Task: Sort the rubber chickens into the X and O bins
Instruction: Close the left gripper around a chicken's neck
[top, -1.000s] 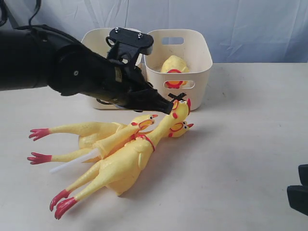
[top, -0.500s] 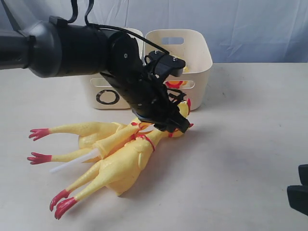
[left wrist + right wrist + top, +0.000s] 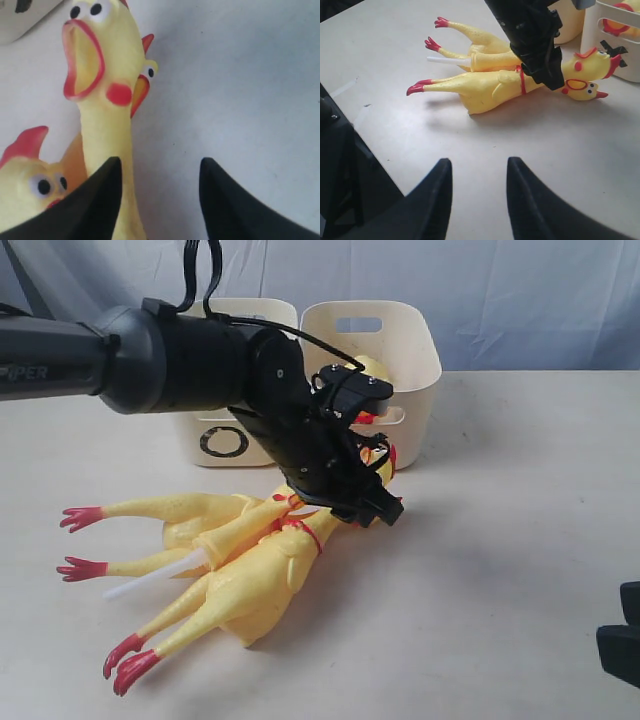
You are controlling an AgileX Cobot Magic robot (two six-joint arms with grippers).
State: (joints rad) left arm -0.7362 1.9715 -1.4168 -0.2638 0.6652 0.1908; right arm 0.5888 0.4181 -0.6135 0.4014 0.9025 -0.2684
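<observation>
1. Rubber chickens [image 3: 255,580]: three lie heaped on the tabletop [image 3: 500,560] in front of the bins. The fourth, a round body [image 3: 372,368], sits inside the X bin [image 3: 410,335].
2. O bin [image 3: 222,441] stands just beside the X bin, on its left in the exterior view. Its inside is hidden by the arm.
3. Front whole chicken [image 3: 265,575]: red feet point to the near left and the neck stretches toward the X bin. Its head [image 3: 381,466] is close to that bin's front wall, beak gaping.
4. Rear whole chicken [image 3: 190,512] lies behind it with red feet pointing left. A second head [image 3: 146,75] shows just beyond the front chicken's neck.
5. Head-and-neck piece [image 3: 245,528] lies on top of the two, its white stick [image 3: 150,583] pointing left.
6. Left arm [image 3: 180,360] reaches in from the left and crosses in front of the O bin, wrist bent down. The left pincer [image 3: 380,510] angles down and to the right over the front chicken's neck, just below the head.
7. Left pincer jaws stand apart, with bare tabletop between them. One finger [image 3: 95,200] overlaps the neck and the other is clear of it. Nothing is gripped.
8. Right pincer [image 3: 480,162] sits low at the near right, well apart from the heap and facing it. Its jaws are apart and empty.
</observation>
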